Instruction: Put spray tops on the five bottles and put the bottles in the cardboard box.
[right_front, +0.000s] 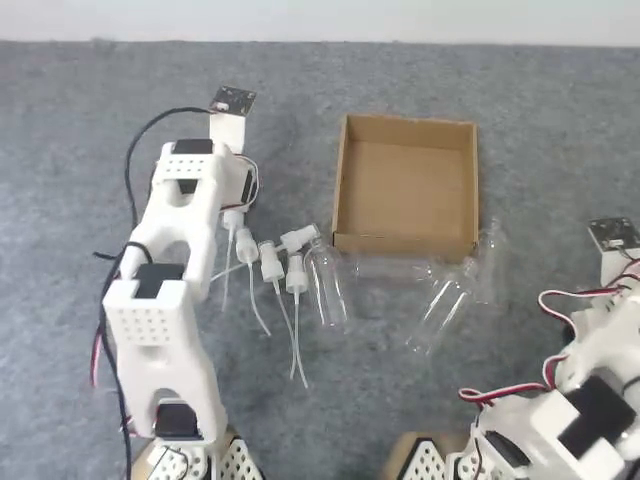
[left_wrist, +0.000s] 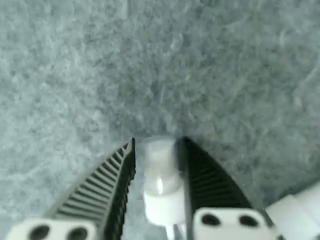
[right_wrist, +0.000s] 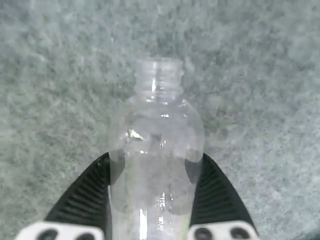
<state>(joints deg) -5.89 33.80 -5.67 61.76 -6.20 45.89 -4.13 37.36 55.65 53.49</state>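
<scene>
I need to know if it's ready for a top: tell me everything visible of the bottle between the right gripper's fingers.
The bottle is clear plastic and looks empty, with a round body, sloped shoulders and a short threaded neck. The neck is open, no spray top on it. It sits between the right gripper's ribbed fingers, which press both sides of its body, neck pointing away from the wrist. Grey carpet shows behind it.

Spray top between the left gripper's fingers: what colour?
White spray top; best in left wrist view.
</scene>
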